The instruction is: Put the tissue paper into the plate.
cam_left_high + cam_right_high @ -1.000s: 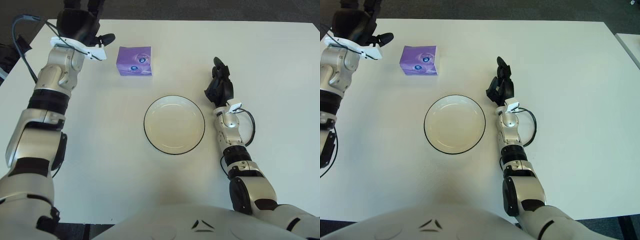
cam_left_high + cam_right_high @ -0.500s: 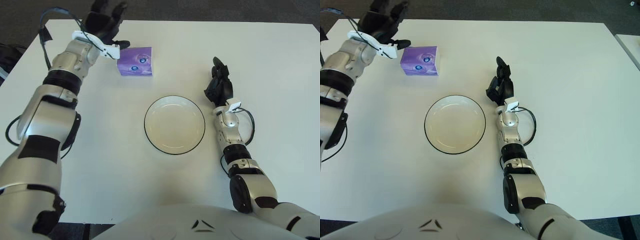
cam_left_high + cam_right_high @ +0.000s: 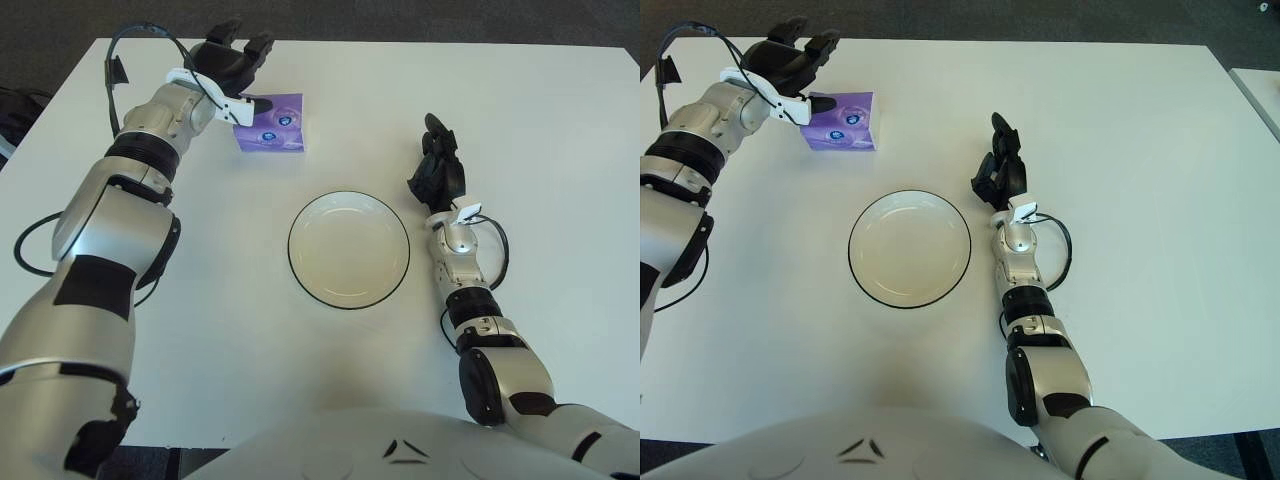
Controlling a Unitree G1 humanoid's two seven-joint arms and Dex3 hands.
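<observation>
**Left hand reached over the tissue pack, plate not yet filled**

A small purple square pack of tissue paper (image 3: 269, 122) is seen lying flat on the white rectangular table (image 3: 540, 120), at the far left part of it. The pack is placed well apart from the round white plate with a thin dark rim (image 3: 349, 249), which is set near the middle of the table and holds nothing.

The black three-finger left hand (image 3: 232, 70) is stretched out at the far left corner of the pack. Its fingers (image 3: 258, 47) are spread apart and nothing is held by them; one dark finger is seen over the left edge of the pack, but whether the pack is touched cannot be told.

The black right hand (image 3: 438, 172) is laid on the table just beside the right edge of the plate. Its fingers are kept loosely together, pointed away from the robot, and nothing is grasped.
</observation>
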